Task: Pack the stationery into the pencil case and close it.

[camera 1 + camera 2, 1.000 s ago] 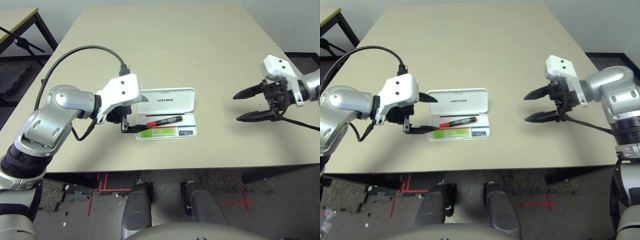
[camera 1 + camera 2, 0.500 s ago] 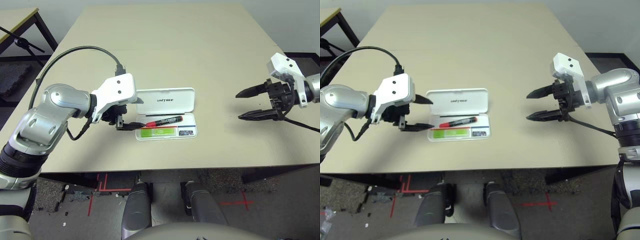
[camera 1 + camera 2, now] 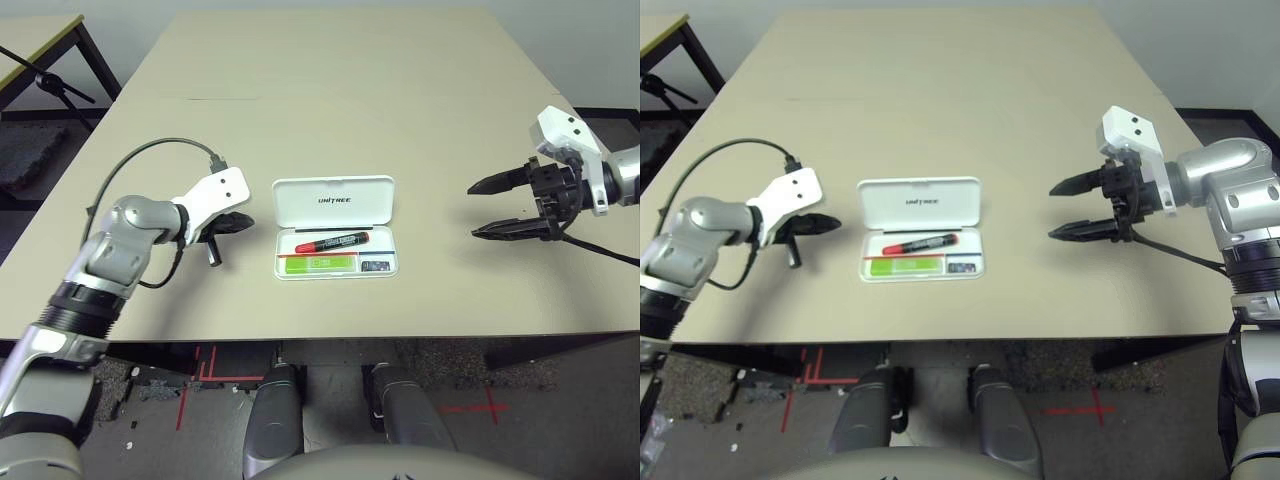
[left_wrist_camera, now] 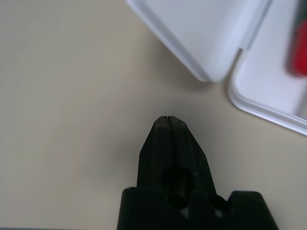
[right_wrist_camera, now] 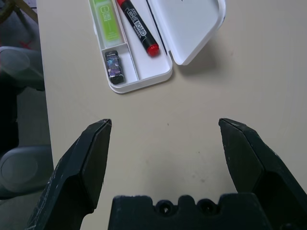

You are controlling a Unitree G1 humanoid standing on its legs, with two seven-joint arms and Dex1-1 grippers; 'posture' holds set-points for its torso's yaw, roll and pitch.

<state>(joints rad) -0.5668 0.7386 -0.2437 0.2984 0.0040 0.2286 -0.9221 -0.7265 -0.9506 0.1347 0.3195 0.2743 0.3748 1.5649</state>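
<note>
The white pencil case (image 3: 335,200) lies open at the table's middle, lid flat behind its tray. In the tray rest a red marker (image 3: 330,243), a lime-green highlighter (image 3: 318,263) and a tiny dark block (image 3: 374,266). My left gripper (image 3: 243,222) is shut on nothing, low over the table just left of the case and apart from it; its left wrist view shows the closed fingertips (image 4: 165,122) pointing at the lid's corner (image 4: 201,33). My right gripper (image 3: 472,210) hangs open well to the right of the case, with the marker (image 5: 136,26) and the highlighter (image 5: 106,17) ahead of it.
Bare tabletop (image 3: 330,100) stretches behind the case and between the case and my right gripper. A black cable (image 3: 150,150) loops over my left forearm. Another table's corner and a dark stand (image 3: 45,75) are at the far left, off this table.
My left gripper has drawn back to the left, away from the case's tray, and has shut. The right gripper has stayed open, shifting only slightly.
</note>
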